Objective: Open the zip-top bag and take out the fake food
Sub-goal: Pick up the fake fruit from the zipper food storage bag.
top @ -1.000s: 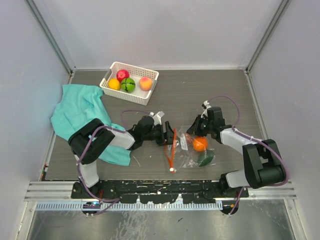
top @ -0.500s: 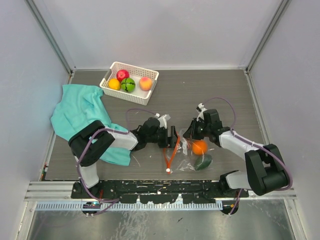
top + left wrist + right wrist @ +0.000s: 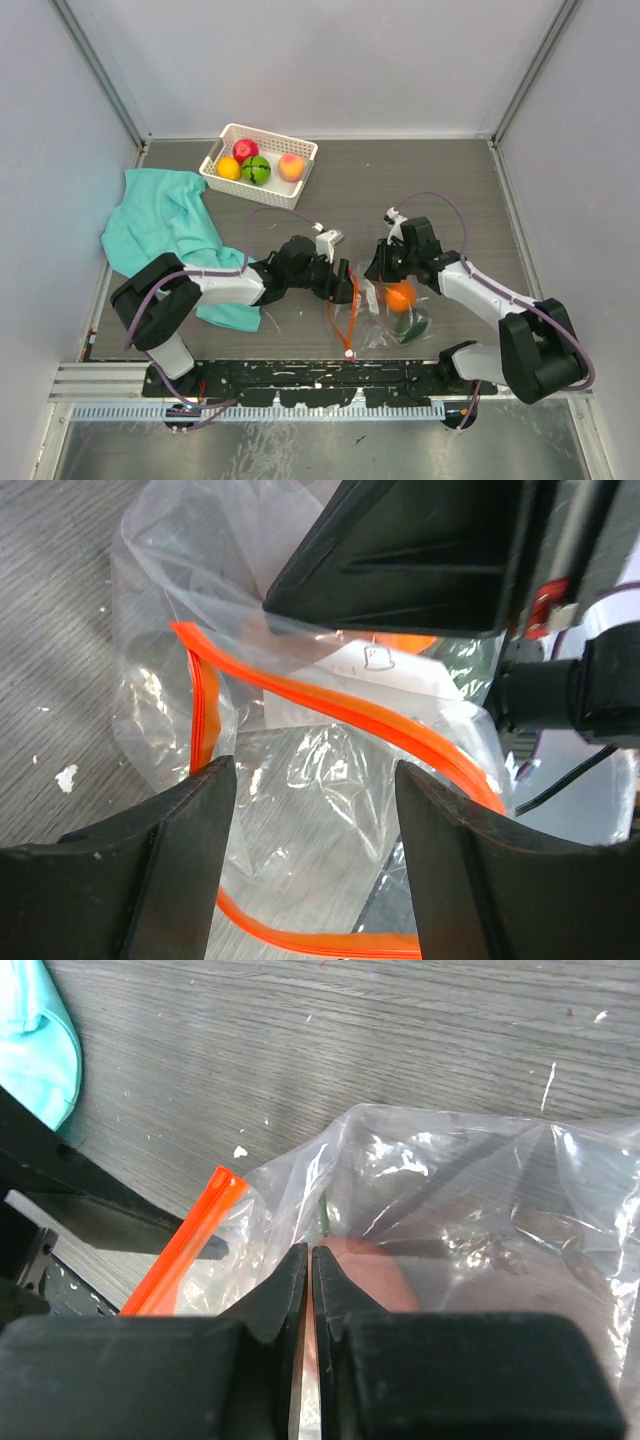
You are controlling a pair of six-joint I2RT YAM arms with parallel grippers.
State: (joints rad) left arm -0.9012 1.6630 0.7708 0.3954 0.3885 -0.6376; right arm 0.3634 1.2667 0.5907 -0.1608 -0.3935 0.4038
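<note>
The clear zip-top bag [image 3: 385, 312] lies on the table between my arms, with its orange-red zipper strip [image 3: 345, 315] parted into a loop [image 3: 380, 715]. Inside it are an orange fruit [image 3: 400, 296] and a dark green one [image 3: 410, 326] of the fake food. My right gripper [image 3: 374, 272] is shut on the bag's upper film just behind the strip [image 3: 310, 1252], and the orange fruit [image 3: 375, 1272] shows through the plastic. My left gripper [image 3: 348, 283] stands open at the bag's mouth [image 3: 315, 780]. Only film and strip lie between its fingers [image 3: 150, 870].
A white slotted basket [image 3: 252, 190] at the back left holds red, orange, green and peach fruits. A teal cloth [image 3: 165, 225] lies at the left, partly under my left arm. Grey walls close in both sides and the back. A metal rail [image 3: 320, 378] runs along the near edge.
My left gripper has stayed at the bag's mouth. My right gripper has shifted toward the front with the film. The strip's loose end has slid nearer the front edge.
</note>
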